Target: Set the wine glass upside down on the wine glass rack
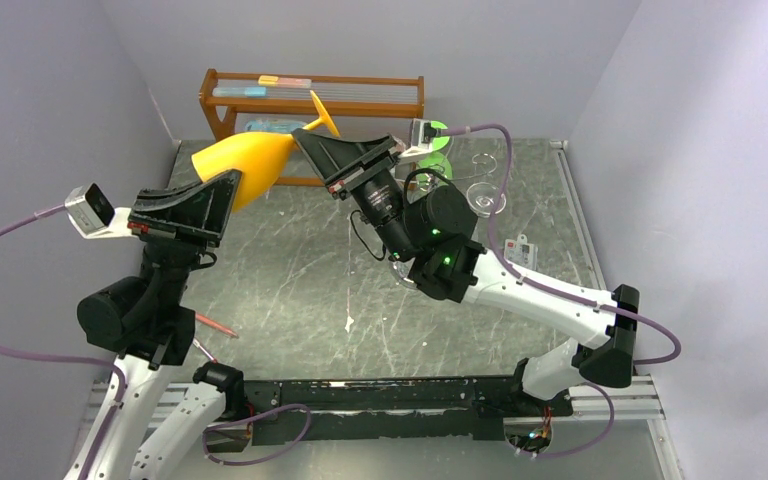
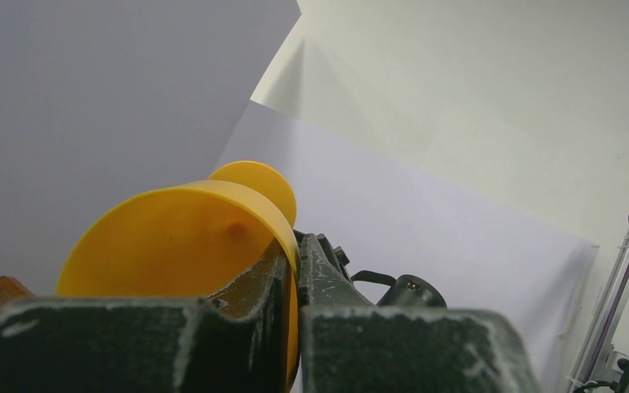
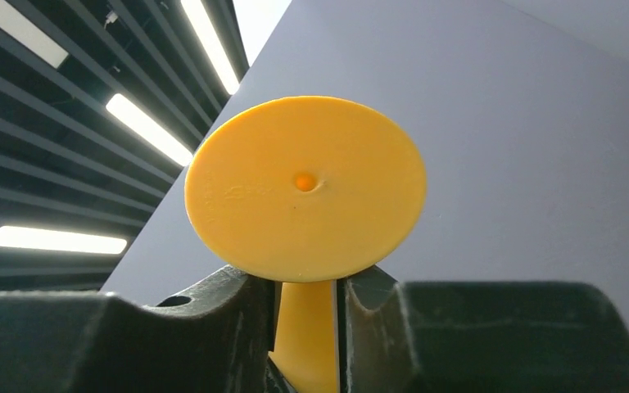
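Note:
The yellow wine glass point(image 1: 245, 160) hangs tilted in the air over the back left of the table, bowl to the left and foot toward the rear. My left gripper point(image 1: 230, 195) is shut on the bowl's rim point(image 2: 291, 246), one finger inside the bowl and one outside. Around the stem, just under the round foot point(image 3: 305, 188), my right gripper point(image 3: 307, 282) is closing. The chrome wine glass rack point(image 1: 484, 197) stands at the back right, partly hidden behind the right arm.
A brown wooden shelf unit point(image 1: 310, 95) stands against the back wall behind the glass. A green object point(image 1: 438, 160) sits next to the rack. A small white device point(image 1: 520, 250) and a thin reddish stick point(image 1: 215, 325) lie on the marbled table point(image 1: 290, 270).

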Robot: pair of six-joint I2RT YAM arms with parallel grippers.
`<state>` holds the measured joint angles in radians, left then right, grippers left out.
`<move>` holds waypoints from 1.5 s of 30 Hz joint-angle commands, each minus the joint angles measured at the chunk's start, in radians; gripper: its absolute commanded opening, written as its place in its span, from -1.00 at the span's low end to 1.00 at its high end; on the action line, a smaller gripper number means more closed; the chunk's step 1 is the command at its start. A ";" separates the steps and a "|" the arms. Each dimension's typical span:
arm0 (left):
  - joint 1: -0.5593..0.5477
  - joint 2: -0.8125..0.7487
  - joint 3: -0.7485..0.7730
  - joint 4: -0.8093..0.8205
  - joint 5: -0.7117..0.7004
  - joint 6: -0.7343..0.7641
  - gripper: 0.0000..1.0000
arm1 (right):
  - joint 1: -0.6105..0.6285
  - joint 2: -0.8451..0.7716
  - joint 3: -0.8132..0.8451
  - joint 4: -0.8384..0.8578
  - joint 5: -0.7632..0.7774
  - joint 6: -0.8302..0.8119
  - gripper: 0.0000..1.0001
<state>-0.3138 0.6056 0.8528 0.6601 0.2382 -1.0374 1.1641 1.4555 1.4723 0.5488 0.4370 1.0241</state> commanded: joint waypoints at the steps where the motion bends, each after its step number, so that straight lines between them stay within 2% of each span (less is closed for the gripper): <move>1: 0.009 -0.020 -0.013 0.061 0.048 -0.018 -0.90 | 0.003 0.015 0.036 0.047 0.035 0.025 -0.46; 4: 0.009 -0.036 -0.025 0.047 0.044 -0.015 -0.90 | 0.003 0.023 0.046 0.047 0.030 0.027 -0.51; 8: 0.009 -0.052 -0.037 0.023 0.043 -0.013 -0.90 | 0.003 0.042 0.068 0.027 0.021 0.048 -0.39; 12: 0.009 -0.059 -0.059 0.034 0.058 -0.026 -0.90 | 0.003 0.066 0.099 0.010 0.008 0.072 -0.35; 15: 0.009 -0.069 -0.070 0.025 0.058 -0.028 -0.90 | 0.003 0.075 0.111 -0.002 0.013 0.077 -0.46; 19: 0.009 -0.097 -0.070 -0.043 0.046 -0.006 -0.88 | 0.003 0.075 0.108 -0.001 0.012 0.063 -0.91; 20: 0.009 -0.102 -0.068 -0.064 0.042 -0.005 -0.78 | 0.003 0.074 0.106 0.003 0.012 0.052 -1.00; 22: 0.009 -0.115 -0.060 -0.121 0.030 0.002 -0.51 | 0.003 0.069 0.098 0.019 0.014 0.010 -1.00; 24: 0.009 -0.134 -0.015 -0.287 -0.022 -0.008 -0.15 | 0.003 0.056 0.069 0.057 0.010 -0.053 -1.00; 26: 0.009 -0.139 0.083 -0.612 -0.134 -0.004 0.33 | 0.003 0.027 0.033 0.078 -0.006 -0.125 -1.00; 28: 0.009 -0.137 0.207 -0.830 -0.212 0.051 0.50 | 0.003 -0.003 -0.011 0.098 -0.012 -0.190 -1.00; 31: 0.009 -0.111 0.348 -1.124 -0.327 0.095 0.68 | 0.003 -0.028 -0.051 0.101 -0.019 -0.298 -1.00; 34: 0.009 -0.100 0.402 -1.260 -0.389 0.133 0.79 | 0.003 -0.035 -0.079 0.096 -0.063 -0.416 -1.00; 39: 0.009 -0.137 0.364 -1.194 -0.346 0.172 0.83 | 0.003 -0.046 -0.144 0.094 -0.185 -0.664 -1.00; 45: 0.009 -0.112 0.376 -1.062 -0.177 0.177 0.82 | 0.004 -0.118 -0.301 0.130 -0.376 -1.004 -1.00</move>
<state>-0.3111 0.4808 1.2217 -0.4702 -0.0631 -0.8856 1.1667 1.3968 1.2423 0.6334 0.2104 0.3099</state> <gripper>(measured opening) 0.911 0.059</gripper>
